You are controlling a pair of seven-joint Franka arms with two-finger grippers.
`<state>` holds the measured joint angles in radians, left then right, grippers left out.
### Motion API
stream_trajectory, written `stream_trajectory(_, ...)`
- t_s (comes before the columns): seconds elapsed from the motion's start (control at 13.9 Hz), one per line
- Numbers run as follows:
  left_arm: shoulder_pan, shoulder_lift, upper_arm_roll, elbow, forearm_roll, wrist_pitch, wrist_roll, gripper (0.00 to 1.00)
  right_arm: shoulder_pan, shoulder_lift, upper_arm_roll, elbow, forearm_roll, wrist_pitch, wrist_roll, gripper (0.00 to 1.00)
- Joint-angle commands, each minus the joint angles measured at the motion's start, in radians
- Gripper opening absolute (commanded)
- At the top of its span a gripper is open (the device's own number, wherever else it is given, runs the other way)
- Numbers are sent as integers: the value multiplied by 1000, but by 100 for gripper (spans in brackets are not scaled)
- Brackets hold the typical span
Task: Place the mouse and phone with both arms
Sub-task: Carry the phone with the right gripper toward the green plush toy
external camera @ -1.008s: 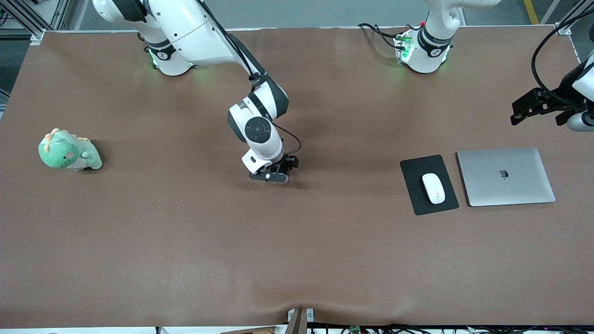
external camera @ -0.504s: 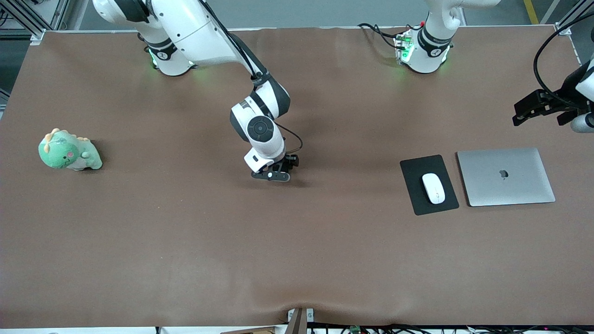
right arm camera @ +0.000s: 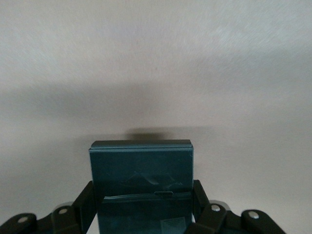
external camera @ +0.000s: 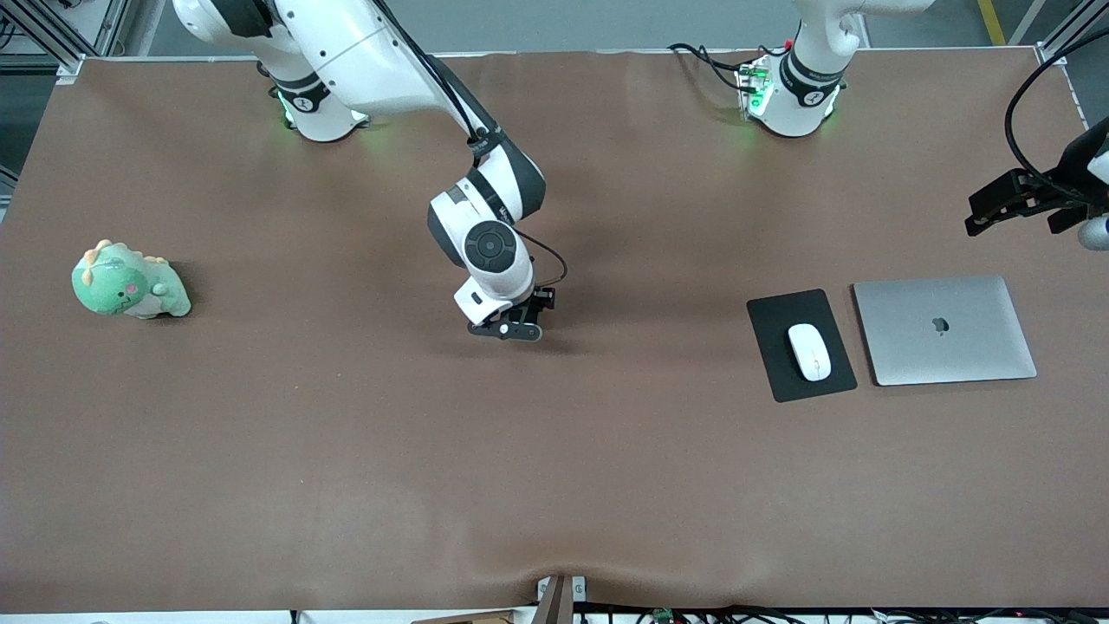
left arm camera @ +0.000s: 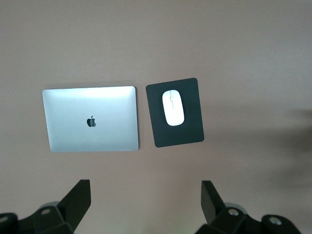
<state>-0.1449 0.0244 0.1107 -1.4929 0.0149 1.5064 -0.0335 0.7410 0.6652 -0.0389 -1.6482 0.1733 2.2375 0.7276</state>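
Note:
The dark slab of the phone (right arm camera: 141,170) fills the space between the fingers of my right gripper (right arm camera: 142,195), which is shut on it. In the front view that gripper (external camera: 507,329) is low at the middle of the table and hides the phone. The white mouse (external camera: 808,351) lies on a black pad (external camera: 780,316) toward the left arm's end of the table. My left gripper (external camera: 996,206) hangs open and empty high over that end. Its wrist view looks down on the mouse (left arm camera: 173,107) between spread fingers (left arm camera: 78,200).
A closed silver laptop (external camera: 944,329) lies beside the pad (left arm camera: 190,131), closer to the left arm's end of the table. A green dinosaur plush (external camera: 128,282) sits near the right arm's end. Brown cloth (external camera: 554,477) covers the table.
My right gripper has shut on the phone and shifted slightly. My left gripper has drifted farther toward the left arm's end of the table.

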Motion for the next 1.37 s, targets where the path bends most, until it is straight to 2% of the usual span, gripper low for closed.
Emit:
stream_trajectory(0.0, -2, -20, 1, -10, 0, -14, -9, 100, -29, -47, 2, -18, 5, -26, 35, 0)
stream_trajectory(0.36, -2, -11, 1, -9, -1, -12, -6, 100, -155, -157, 4, -45, 5, -160, 18, 0)
stream_trajectory(0.94, -21, -9, -3, -10, -7, -11, -8, 100, -351, -318, 2, -226, 5, -161, -212, 0)
stream_trajectory(1.3, -18, -26, -29, -18, -12, -12, -5, 100, -453, -383, 1, -326, 2, -148, -373, 0)
